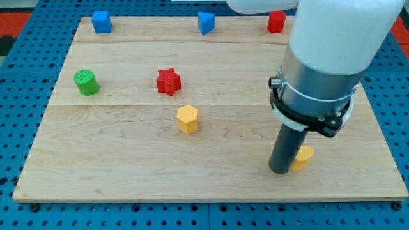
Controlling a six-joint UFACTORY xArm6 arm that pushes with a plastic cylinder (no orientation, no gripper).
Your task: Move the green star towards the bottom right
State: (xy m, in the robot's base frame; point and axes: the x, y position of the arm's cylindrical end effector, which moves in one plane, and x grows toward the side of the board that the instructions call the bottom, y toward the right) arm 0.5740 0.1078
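Note:
No green star shows in the camera view; my arm covers much of the board's right side and may hide it. My tip (pixel 281 171) rests on the wooden board (pixel 128 166) near the bottom right. A yellow block (pixel 304 156) lies right against the rod's right side, partly hidden by it, so its shape is unclear. A green cylinder (pixel 85 82) stands far off at the left.
A red star (pixel 169 82) and a yellow hexagon (pixel 188 119) sit left of centre. Along the top edge stand a blue cube (pixel 101 22), a blue block (pixel 205 22) and a red cylinder (pixel 276 22). Blue pegboard surrounds the board.

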